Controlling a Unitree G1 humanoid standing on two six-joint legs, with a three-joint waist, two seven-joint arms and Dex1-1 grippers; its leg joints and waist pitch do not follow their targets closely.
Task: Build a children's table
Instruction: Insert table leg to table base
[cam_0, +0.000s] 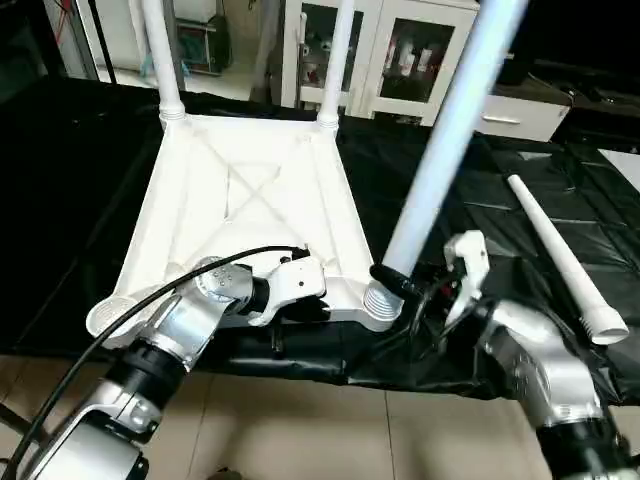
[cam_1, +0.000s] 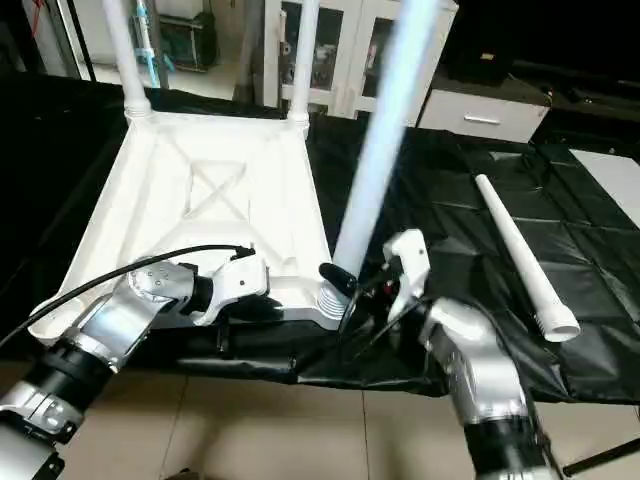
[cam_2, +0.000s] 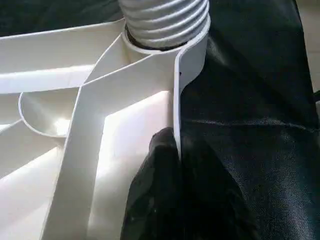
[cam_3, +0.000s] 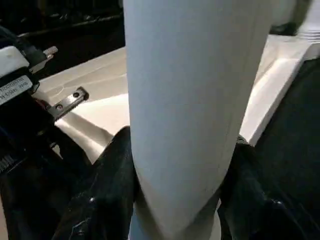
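The children's table top (cam_0: 250, 200) lies upside down on the black cloth, X-ribs facing up. Two white legs (cam_0: 160, 60) (cam_0: 338, 60) stand upright in its far corners. My right gripper (cam_0: 400, 285) is shut on a third leg (cam_0: 450, 130) just above its threaded foot (cam_0: 380, 303), which sits in the near right corner socket; black fingers (cam_3: 112, 185) flank the tube (cam_3: 190, 100). My left gripper (cam_0: 315, 300) is shut on the top's near rim wall (cam_2: 176, 125), beside the threaded collar (cam_2: 165, 20). A fourth leg (cam_0: 565, 265) lies loose on the cloth to the right.
The black-cloth work table (cam_0: 60, 200) ends just in front of the white top, with tiled floor (cam_0: 300, 430) below. White cabinets (cam_0: 400, 50) stand behind. A black cable (cam_0: 150, 295) runs along my left forearm.
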